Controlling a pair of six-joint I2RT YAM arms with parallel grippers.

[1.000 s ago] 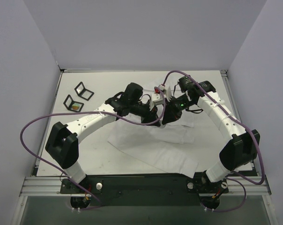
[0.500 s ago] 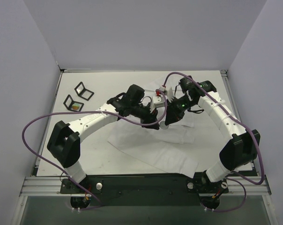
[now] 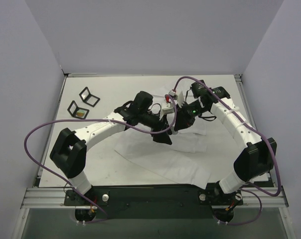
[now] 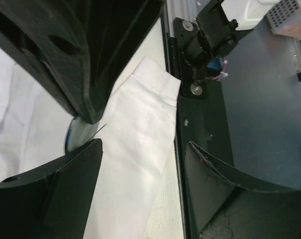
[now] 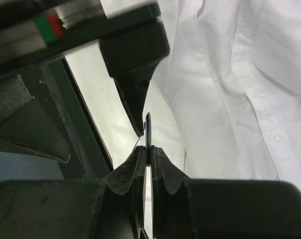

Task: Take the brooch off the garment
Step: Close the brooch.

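The garment (image 3: pixel 183 162) is a white shirt spread on the table, its buttoned front showing in the right wrist view (image 5: pixel 230 74). My right gripper (image 5: pixel 149 152) is shut on the brooch (image 5: pixel 148 130), a thin dark disc seen edge-on and held above the cloth, with a fine pin sticking out toward the lower left. My left gripper (image 4: pixel 143 149) stands open over the shirt (image 4: pixel 135 139) with nothing between its fingers. One of its fingertips (image 5: pixel 135 102) is just beside the brooch (image 4: pixel 74 137). From above, both grippers (image 3: pixel 163 137) (image 3: pixel 176 127) meet over the shirt's upper part.
Two small open black boxes (image 3: pixel 89 96) (image 3: pixel 78 109) lie at the back left of the white table (image 3: pixel 90 159). A metal rail (image 3: pixel 155 191) with the arm bases runs along the near edge. Purple cables loop off both arms.
My left gripper has opened and shifted a little toward the near side. The right gripper stays shut on the brooch in about the same place.
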